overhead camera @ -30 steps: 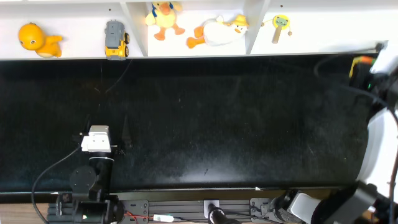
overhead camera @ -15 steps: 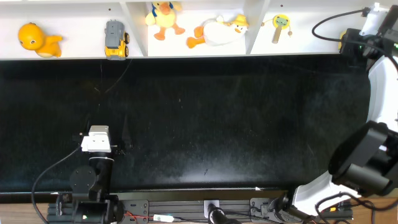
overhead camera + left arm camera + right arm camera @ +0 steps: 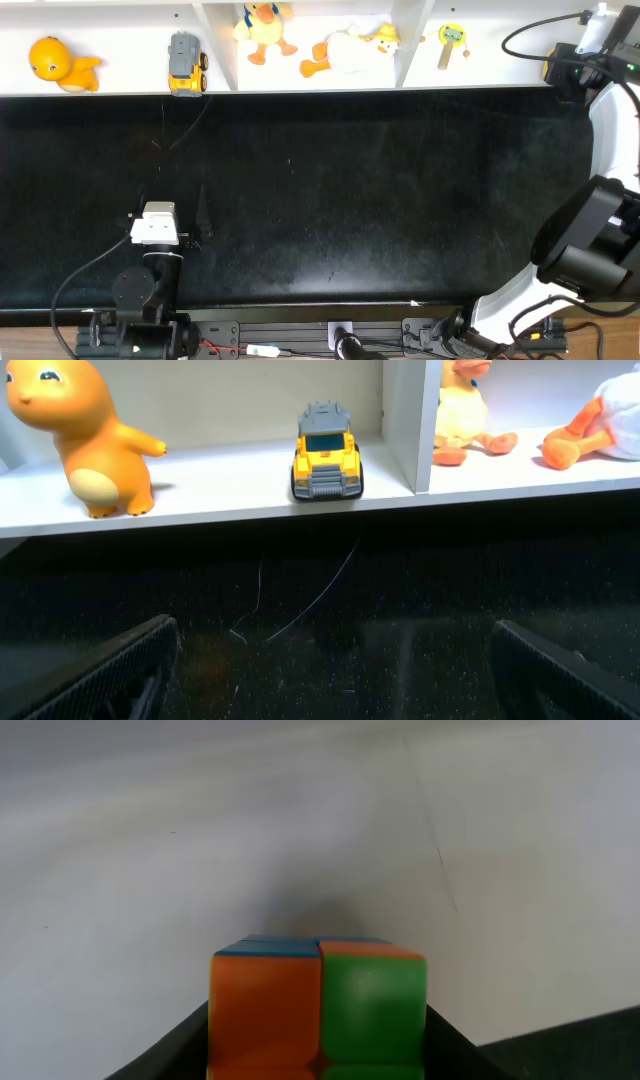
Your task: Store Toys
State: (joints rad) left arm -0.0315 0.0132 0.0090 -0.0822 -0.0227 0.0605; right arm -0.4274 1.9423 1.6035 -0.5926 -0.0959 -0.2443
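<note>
Fingers first: the right fingers [image 3: 180, 1055] are clamped on a cube [image 3: 318, 1000], one dark pad on each side face, so we read them as closed to the cube's width & gripping it. The cube is a blocky plastic puzzle type w/ flat tiles: orange & green toward the wrist cam, a blue strip on top. It sits over the smooth white floor of the shelf [image 3: 520, 60], at the shelf's far right end, where the right arm [image 3: 612, 150] stands extended up the top view's right edge. We can't tell if it touches the shelf floor.

The left fingers [image 3: 110, 670] are spread wide w/ nothing btwn them. They're black & wedge-shaped, well above the black, glossy, lightly scratched surface [image 3: 350, 190], near its front left, facing the shelf.

On the shelf, left to right in the top view:
- a smooth, rounded orange figure [image 3: 62, 63] & a hard yellow-grey toy truck [image 3: 187, 63], same compartment
- a fuzzy yellow plush duck [image 3: 264, 30] sitting up beside a white plush duck [image 3: 350, 50] lying on its side, orange feet out, in the middle compartment
- a small rattle drum [image 3: 451, 42] w/ stick handle in the next one

Thin white dividers split the compartments.
</note>
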